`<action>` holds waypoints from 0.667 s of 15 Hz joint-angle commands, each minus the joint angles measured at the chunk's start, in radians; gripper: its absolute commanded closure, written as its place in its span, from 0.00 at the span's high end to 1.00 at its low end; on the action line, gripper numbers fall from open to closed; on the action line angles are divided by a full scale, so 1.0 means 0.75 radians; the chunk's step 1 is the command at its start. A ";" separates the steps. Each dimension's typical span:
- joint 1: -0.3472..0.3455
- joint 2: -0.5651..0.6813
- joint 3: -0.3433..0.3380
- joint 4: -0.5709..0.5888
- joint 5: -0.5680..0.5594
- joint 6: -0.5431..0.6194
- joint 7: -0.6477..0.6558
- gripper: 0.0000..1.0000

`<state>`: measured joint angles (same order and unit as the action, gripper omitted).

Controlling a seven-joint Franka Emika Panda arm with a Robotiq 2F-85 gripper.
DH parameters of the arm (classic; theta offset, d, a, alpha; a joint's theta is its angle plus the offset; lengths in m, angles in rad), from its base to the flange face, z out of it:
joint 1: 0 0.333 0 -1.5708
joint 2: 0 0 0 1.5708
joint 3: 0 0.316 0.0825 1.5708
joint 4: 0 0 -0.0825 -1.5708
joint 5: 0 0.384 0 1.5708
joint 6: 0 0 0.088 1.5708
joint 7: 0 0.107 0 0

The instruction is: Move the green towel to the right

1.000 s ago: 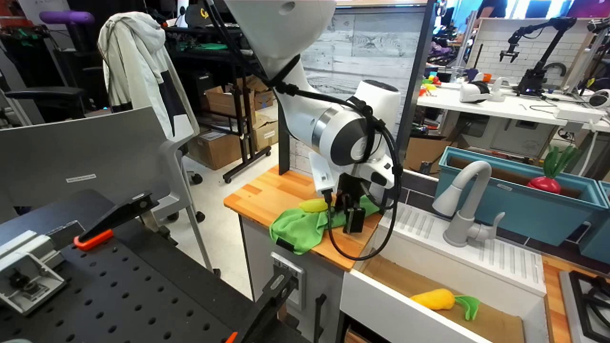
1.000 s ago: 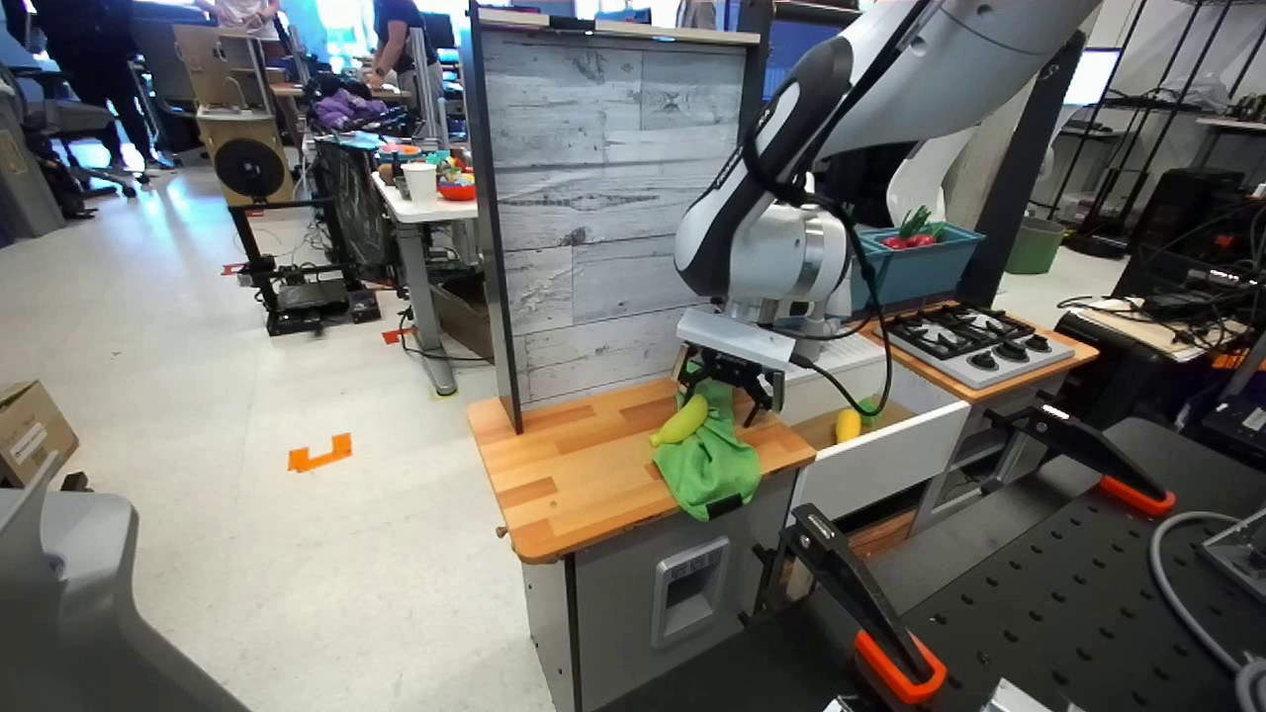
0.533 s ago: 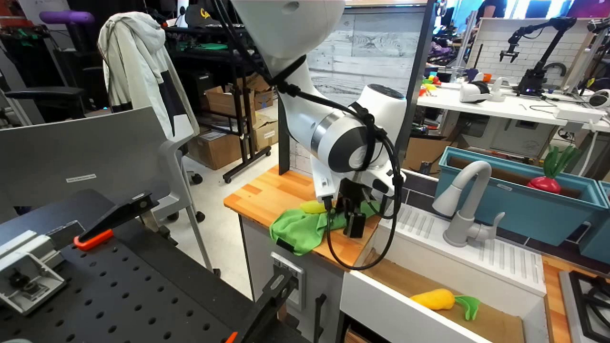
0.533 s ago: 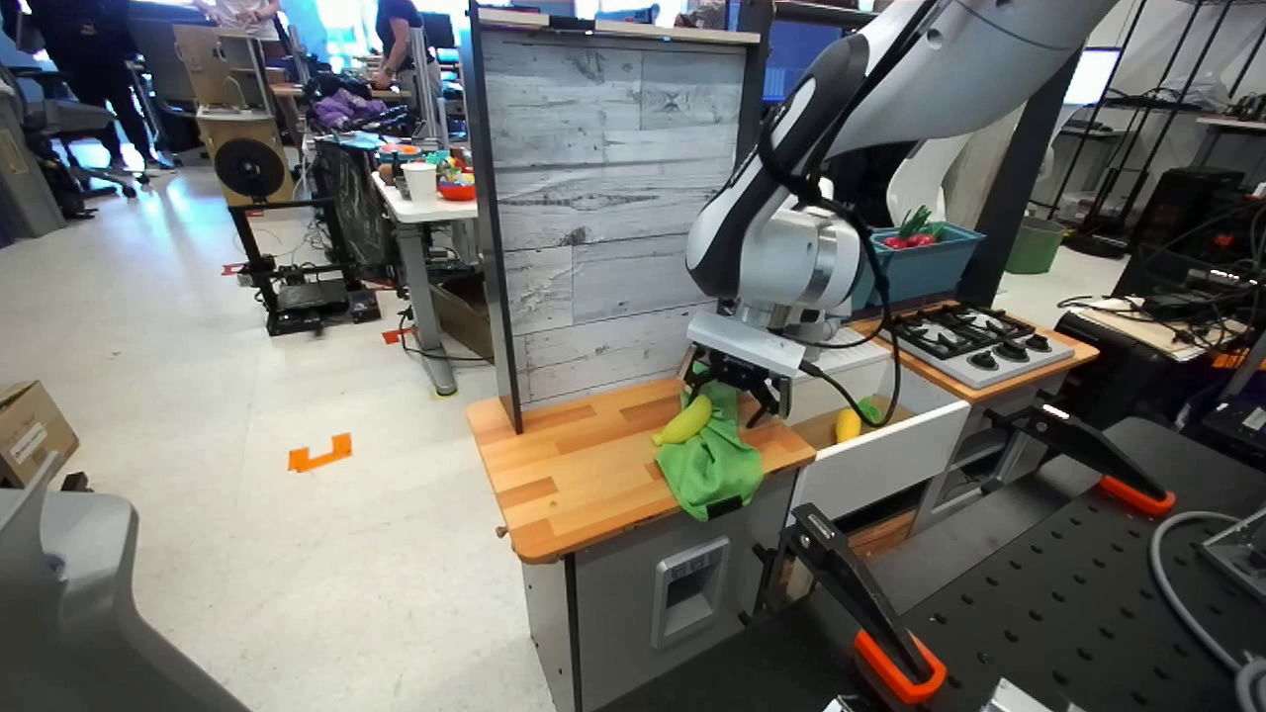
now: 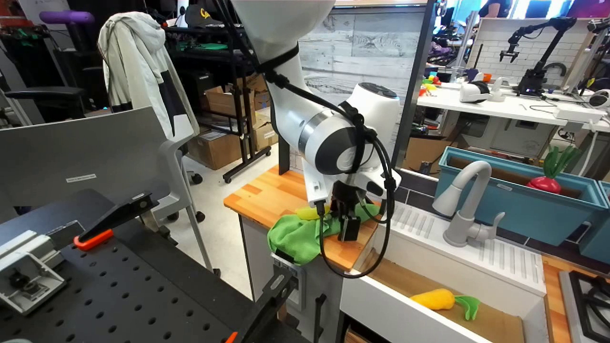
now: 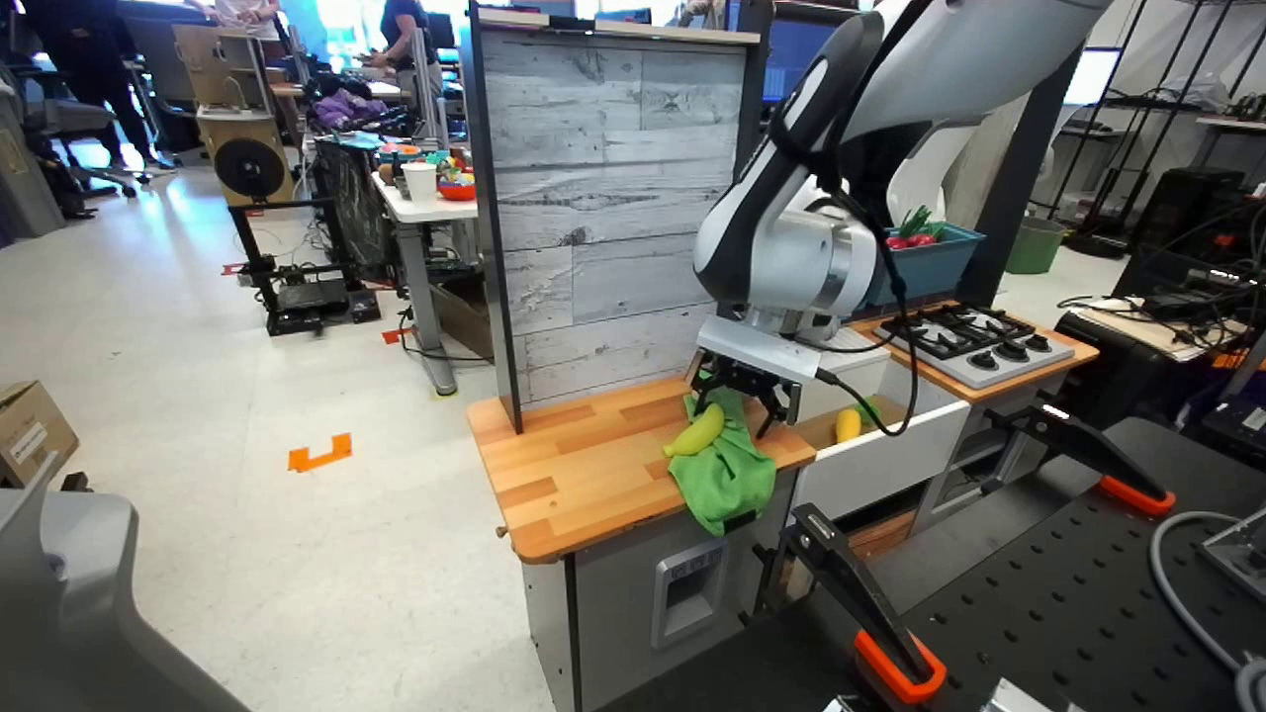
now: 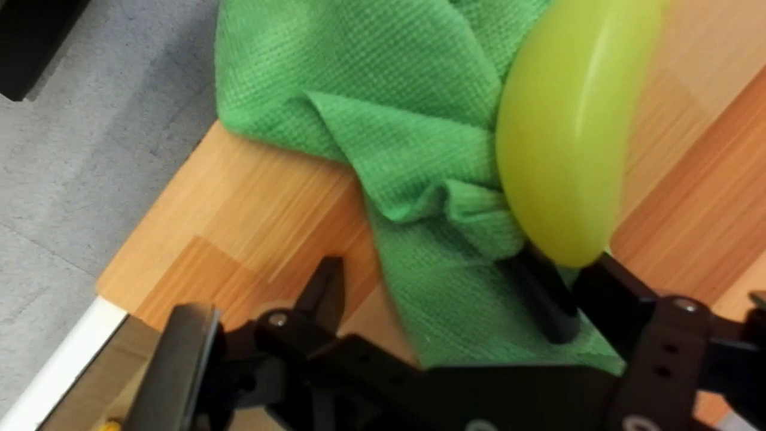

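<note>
**Green towel (image 7: pixel 413 78) not gripped; banana (image 7: pixel 568 143) is the hazard**

Tool (image 7: pixel 437 293) first: fingers (image 7: pixel 326 293) spread wide, no hold on anything that I can see. Wrist view: one finger over bare wood, the other over cloth, right at the banana's tip. Actual contact: can't tell.

Green towel: bunched on the surface (image 6: pixel 564 465), partly between the fingers, one end hanging over the front edge. Banana lies along its side, looks partly on the cloth.

Risks, my read:
- Squeezing here may catch banana tip plus cloth. Weak pinch, towel slips out. Cause: finger too near the fruit.
- Sideways drag likely takes the banana along or rolls it off. Cause: it leans on the folds.
- Tips slightly high: they skim thin cloth and miss. Too low: they scrape wood.
- Hanging end could snag, or pull the rest down.
- Farther out, the sink (image 5: pixel 376 305), yellow toy vegetable (image 5: pixel 433 299) inside. Overshoot that way could drop towel or banana in.
</note>
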<state>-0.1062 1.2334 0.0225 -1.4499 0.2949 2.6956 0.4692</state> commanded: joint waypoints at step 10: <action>0.006 -0.190 0.010 -0.249 0.059 0.036 -0.124 1.00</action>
<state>-0.1046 1.1480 0.0226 -1.5755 0.3185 2.7076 0.4117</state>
